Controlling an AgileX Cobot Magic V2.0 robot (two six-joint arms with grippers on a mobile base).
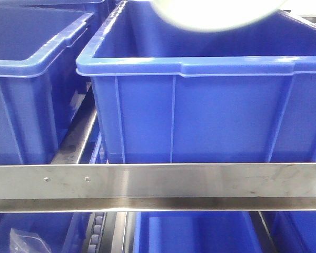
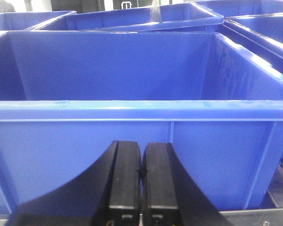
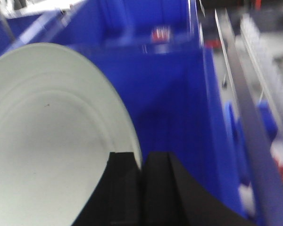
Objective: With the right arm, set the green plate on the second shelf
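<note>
green plate held over blue bin

the green plate (image 3: 47, 141) is gripped at its rim by the right gripper (image 3: 141, 165), jaws closed on it, above a blue bin (image 1: 210, 116). the left gripper (image 2: 141, 169) is seen closed and empty before another bin (image 2: 132, 113).

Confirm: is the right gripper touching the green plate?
Touching. Right wrist view: the right gripper has its jaws closed on the rim of the green plate, with no gap visible.

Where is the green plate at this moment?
The green plate fills the left of the right wrist view, clamped at its rim by the right gripper, above a blue bin at the front view's top edge.
</note>
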